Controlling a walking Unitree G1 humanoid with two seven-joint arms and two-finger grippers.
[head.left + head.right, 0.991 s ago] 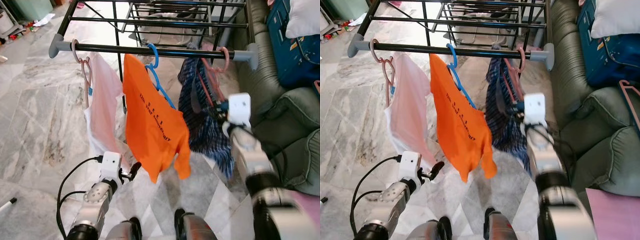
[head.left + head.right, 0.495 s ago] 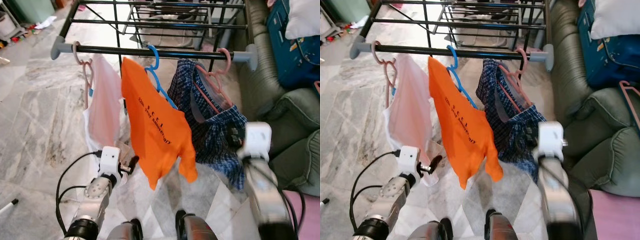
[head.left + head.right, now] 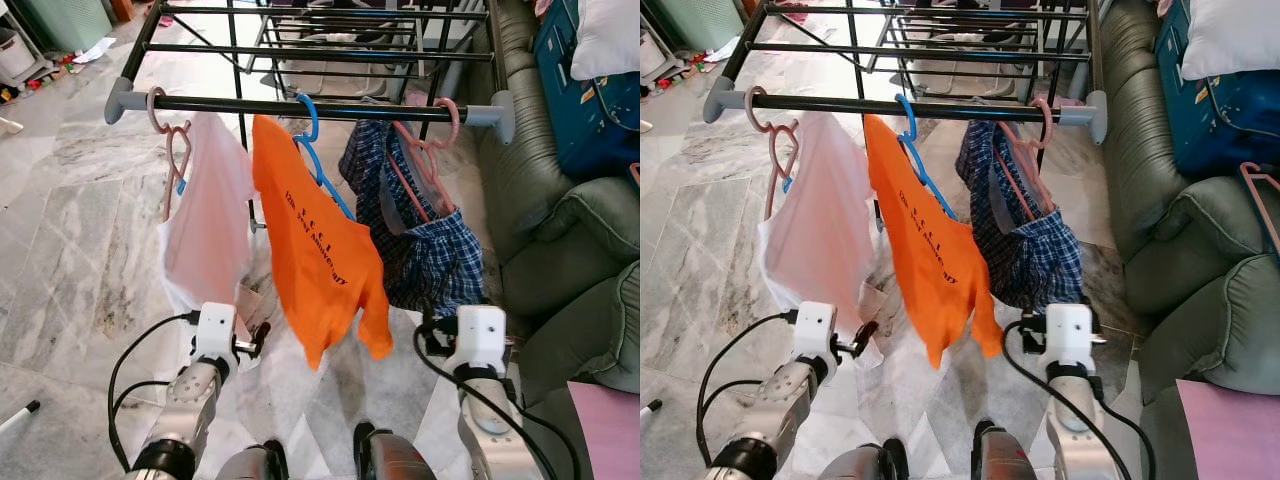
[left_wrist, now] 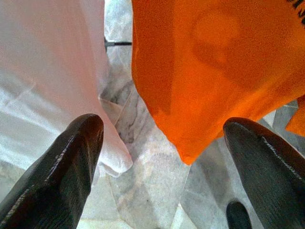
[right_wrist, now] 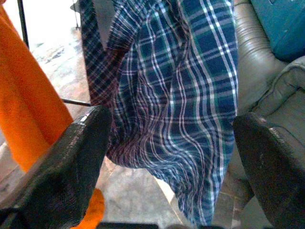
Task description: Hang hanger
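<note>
**Three hangers on the rail, both grippers low and empty**

Landmark: the rail [image 3: 300,106] of the drying rack.

- Pink hanger [image 3: 430,160] is hanging by its hook near the rail's right end, just inside the grey end cap. Plaid shirt [image 3: 425,245] is draping off it, bunched and sagging toward the sofa [image 3: 530,190] side.
- Blue hanger [image 3: 318,165] is sitting mid-rail, carrying the orange shirt [image 3: 320,260], which is hanging skewed.
- Another pink hanger [image 3: 172,150] is hooked near the rail's left end with a pale pink garment [image 3: 205,225].
- Right gripper [image 5: 171,162] is sitting well below the rail, under the plaid shirt's hem. Fingers [image 5: 71,167] are spread wide apart, holding nothing, with the plaid cloth showing between them.
- Left gripper [image 4: 162,171] is well below the rail too, pointing at the gap between the pale garment and the orange shirt. Fingers [image 4: 62,171] are spread wide, nothing in them.
- Floor [image 3: 70,260] under the rail is grey marble.
</note>
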